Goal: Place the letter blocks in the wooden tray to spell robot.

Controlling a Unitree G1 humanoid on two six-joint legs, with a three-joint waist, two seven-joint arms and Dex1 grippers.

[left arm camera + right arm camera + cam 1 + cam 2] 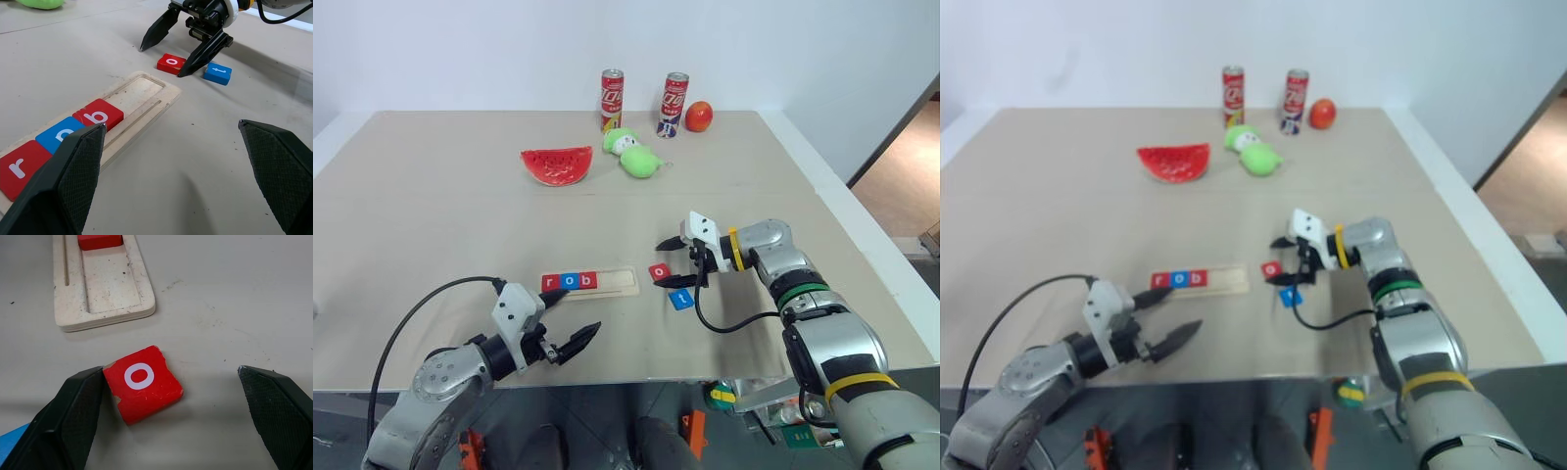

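Near the table's (431, 196) front edge, your right gripper (668, 262) straddles the red o block (143, 383), fingers wide; left gripper (576, 323) gapes empty.

The wooden tray (146, 105) lies on the table (63, 63), holding a red r block (19, 169), a blue o block (63, 139) and a red b block (100, 115) in a row; beyond its bare end, the right gripper (161, 61) stands spread wide over a red o block (171, 63); a blue t block (218, 73) lies just beside; the left gripper's fingers (63, 191) are wide apart.
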